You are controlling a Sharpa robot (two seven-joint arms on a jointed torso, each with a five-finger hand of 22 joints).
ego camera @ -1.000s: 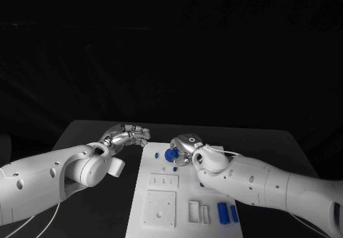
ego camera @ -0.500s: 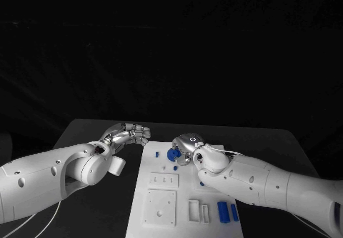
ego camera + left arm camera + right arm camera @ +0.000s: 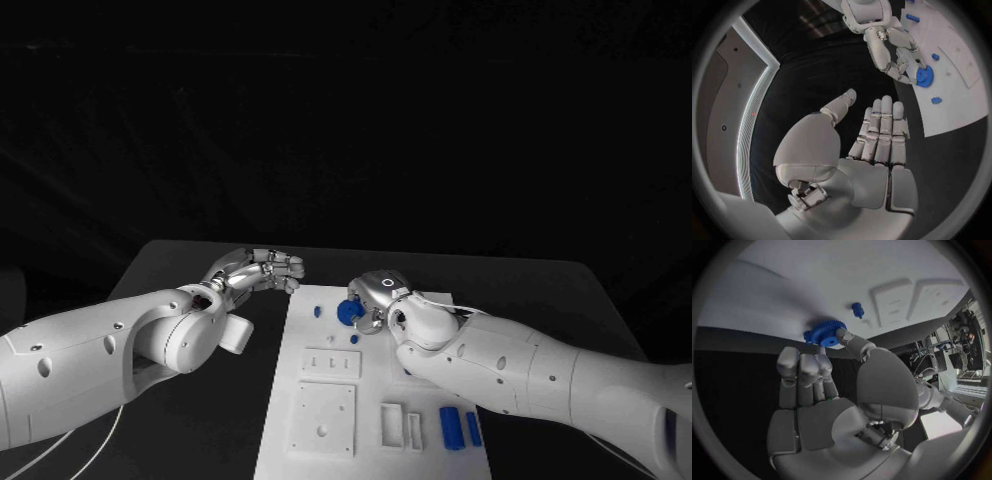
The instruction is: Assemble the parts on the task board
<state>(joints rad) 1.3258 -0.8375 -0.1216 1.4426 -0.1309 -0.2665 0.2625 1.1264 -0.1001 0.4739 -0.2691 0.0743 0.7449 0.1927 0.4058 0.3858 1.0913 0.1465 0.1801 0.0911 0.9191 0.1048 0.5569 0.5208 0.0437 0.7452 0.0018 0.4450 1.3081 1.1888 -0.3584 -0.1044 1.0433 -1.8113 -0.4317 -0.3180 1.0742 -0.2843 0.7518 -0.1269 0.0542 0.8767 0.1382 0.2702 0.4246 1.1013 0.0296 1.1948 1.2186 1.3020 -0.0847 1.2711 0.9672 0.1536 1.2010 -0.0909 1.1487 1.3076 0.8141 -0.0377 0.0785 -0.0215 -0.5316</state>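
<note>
Gear near the board's far edge, pinched by your right robot hand

Blue gear [image 3: 348,312] sits at 12 o'clock on the task board [image 3: 329,410]. Your right robot hand [image 3: 378,297] pinches its toothed rim. It looks small, rigid, light; teeth should give purchase, so keep hold at the rim. Your left robot hand [image 3: 876,137] hovers empty, fingers straight.

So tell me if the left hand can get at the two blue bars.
Probably not easily. The left hand is open beside the board's far end; the bars lie at its near right corner, close under the right arm.
</note>
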